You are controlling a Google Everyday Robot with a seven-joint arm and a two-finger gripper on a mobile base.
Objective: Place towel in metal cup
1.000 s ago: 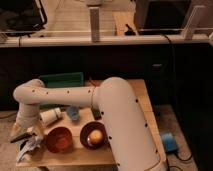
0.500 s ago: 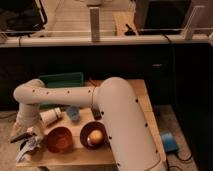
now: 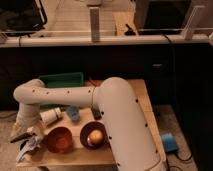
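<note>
I see the pincer (image 3: 26, 138) low at the bench's (image 3: 75, 156) front-left corner with the pale towel (image 3: 29, 146) bunched at its tips, apparently clamped, and no metal cup is identifiable; the candidate vessels lie to its right.

The white, dotted arm (image 3: 75, 95) reaches leftward from its bulky shoulder, bends at the elbow and drops down to the dark two-finger hand (image 3: 22, 139) low at the left.
</note>
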